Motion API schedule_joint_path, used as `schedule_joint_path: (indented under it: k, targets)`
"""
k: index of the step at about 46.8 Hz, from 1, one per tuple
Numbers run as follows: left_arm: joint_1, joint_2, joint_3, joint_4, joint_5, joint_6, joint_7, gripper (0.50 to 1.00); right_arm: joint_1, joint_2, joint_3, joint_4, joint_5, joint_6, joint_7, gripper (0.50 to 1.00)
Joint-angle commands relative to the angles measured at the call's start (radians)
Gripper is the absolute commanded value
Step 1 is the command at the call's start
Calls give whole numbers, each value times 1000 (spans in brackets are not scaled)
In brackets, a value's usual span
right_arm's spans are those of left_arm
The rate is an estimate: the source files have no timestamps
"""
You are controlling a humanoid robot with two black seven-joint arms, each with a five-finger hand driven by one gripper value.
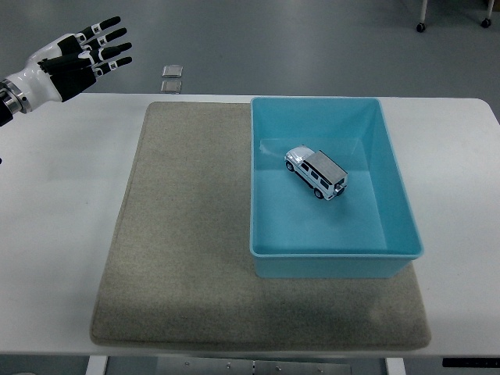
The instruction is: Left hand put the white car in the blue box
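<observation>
Head view, read from left to right with the blue box [336, 187] as the reference landmark.

1. Left hand [74, 55]. It is positioned well apart from the blue box, up and to the left of it, past the far-left corner of the worktop [62, 203]. My fingers [109, 48] are extended and spread, pointing toward the box side of the scene. They hold nothing and touch nothing.

2. Mat [187, 234]. A grey-beige mat lies flat on the worktop. The blue box stands on its right portion; the mat area to the left of the box carries no object.

3. Two small square items [172, 78] lie beyond the worktop's far edge, up and to the left of the box. I cannot identify them; they appear unrelated to the task.

4. Blue box. It sits upright, open side up, with its far rim near the far edge of the mat.

5. White car [316, 173]. It rests on its wheels on the box floor, inside the walls, roughly central and slightly toward the far side. It is turned diagonally to the box walls and touches none of them.

6. Right hand. Not visible.

Status assessment: the car is fully inside the blue box and is free of my fingers, so I judge the placement step complete. The only remaining action appears to be bringing the left arm to rest. No correction of the car's position seems required.
</observation>
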State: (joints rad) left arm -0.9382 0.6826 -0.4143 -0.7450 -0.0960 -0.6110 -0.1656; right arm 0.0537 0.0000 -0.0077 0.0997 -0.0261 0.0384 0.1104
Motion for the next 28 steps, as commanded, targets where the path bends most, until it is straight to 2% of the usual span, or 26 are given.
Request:
schedule_joint_path:
  k: [1,7,18,28]
  targets:
    - [9,0,0,0,-34,0,9,1000,0,0,0,0,3,0,0,936]
    - [12,-5,0,1,-90,0,11,1000,0,0,0,2,3,8,0,936]
    - [39,-78,0,4,-114,0,28,1000,-3,0,3,0,3,5,0,936]
    - [52,-87,0,1,-114,0,29,1000,-3,0,3,2,6,5,2,936]
